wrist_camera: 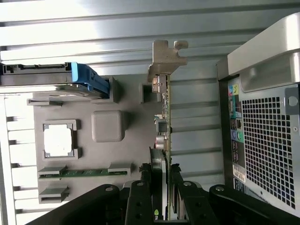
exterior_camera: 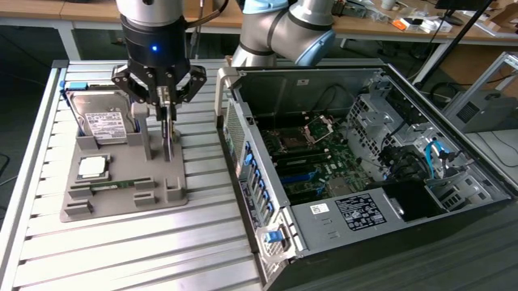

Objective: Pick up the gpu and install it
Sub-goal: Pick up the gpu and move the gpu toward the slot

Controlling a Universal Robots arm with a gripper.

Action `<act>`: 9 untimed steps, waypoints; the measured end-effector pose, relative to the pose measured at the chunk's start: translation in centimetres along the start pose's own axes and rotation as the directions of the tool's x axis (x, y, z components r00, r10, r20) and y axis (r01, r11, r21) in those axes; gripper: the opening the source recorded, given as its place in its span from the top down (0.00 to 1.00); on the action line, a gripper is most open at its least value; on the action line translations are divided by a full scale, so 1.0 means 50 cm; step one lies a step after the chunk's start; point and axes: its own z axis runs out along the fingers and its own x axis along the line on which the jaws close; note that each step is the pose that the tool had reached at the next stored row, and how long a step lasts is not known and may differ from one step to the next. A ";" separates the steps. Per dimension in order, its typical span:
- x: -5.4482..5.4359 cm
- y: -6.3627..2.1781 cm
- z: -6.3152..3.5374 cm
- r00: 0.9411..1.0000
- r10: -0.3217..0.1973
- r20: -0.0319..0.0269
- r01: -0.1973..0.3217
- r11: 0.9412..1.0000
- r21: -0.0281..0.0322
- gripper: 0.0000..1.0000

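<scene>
Closed gripper (exterior_camera: 165,103) clamps upright gpu (exterior_camera: 167,139) at top edge.
Grey holder (exterior_camera: 121,203) beneath; case wall (exterior_camera: 232,115) near, on the exterior view's right.

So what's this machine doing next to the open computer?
A robot arm's gripper is clamped on the gpu, a thin card held upright above a gray holder near a hard drive. The card has been lifted out of the holder. The open computer case stands at the exterior view's right.
</scene>
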 end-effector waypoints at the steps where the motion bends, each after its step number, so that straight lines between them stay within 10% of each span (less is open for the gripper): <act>1: 0.000 0.000 -0.002 1.000 0.000 0.000 0.000 1.000 0.000 0.73; 9: -0.001 0.001 -0.022 1.000 0.000 0.000 0.000 1.000 0.000 0.73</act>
